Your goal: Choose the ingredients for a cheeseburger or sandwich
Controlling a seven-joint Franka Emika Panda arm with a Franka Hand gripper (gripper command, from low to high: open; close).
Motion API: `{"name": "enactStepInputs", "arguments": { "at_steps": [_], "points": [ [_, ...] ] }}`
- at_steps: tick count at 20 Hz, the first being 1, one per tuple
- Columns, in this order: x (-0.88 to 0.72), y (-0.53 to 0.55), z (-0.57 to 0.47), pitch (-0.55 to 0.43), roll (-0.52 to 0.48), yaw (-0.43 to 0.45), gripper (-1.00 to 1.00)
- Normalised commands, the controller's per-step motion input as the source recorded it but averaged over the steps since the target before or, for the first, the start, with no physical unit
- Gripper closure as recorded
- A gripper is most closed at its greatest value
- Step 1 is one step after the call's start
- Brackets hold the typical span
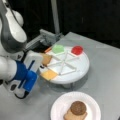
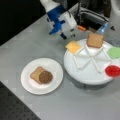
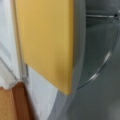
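Observation:
A round white divided tray (image 2: 86, 73) holds a yellow cheese square (image 2: 73, 46), a tan toast square (image 2: 95, 40), a green leaf (image 2: 115, 52) and a red disc (image 2: 112, 70). My gripper (image 2: 68, 35) hovers just above and beside the cheese at the tray's rim, open with nothing between its fingers. In the wrist view the cheese (image 3: 47, 42) fills the frame, with the toast's corner (image 3: 10, 105) at lower left; the fingers do not show there. On a white paper plate (image 2: 30, 85) lies one toast square (image 2: 36, 73) with a dark brown patty (image 2: 46, 77) on top.
A grey metal fixture with a pole (image 1: 48, 37) stands behind the tray, close to the arm. The tray (image 1: 75, 72) sits raised on the grey table, with the plate (image 1: 58, 107) in front of it. The table's dark edge (image 2: 15, 107) runs nearby.

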Motion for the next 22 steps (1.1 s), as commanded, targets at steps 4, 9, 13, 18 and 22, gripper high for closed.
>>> {"name": "enactStepInputs", "arguments": {
  "at_steps": [4, 9, 13, 18, 22],
  "points": [
    [0.09, -0.10, -0.07, -0.067, 0.263, 0.026, -1.00],
    [0.10, -0.07, -0.07, -0.066, 0.256, 0.005, -1.00],
    [0.11, -0.01, -0.08, -0.064, 0.246, -0.002, -1.00],
    [0.10, 0.02, -0.09, -0.070, 0.219, 0.002, -1.00],
    [0.09, 0.04, -0.11, -0.096, 0.183, 0.013, -1.00]
  ]
}}
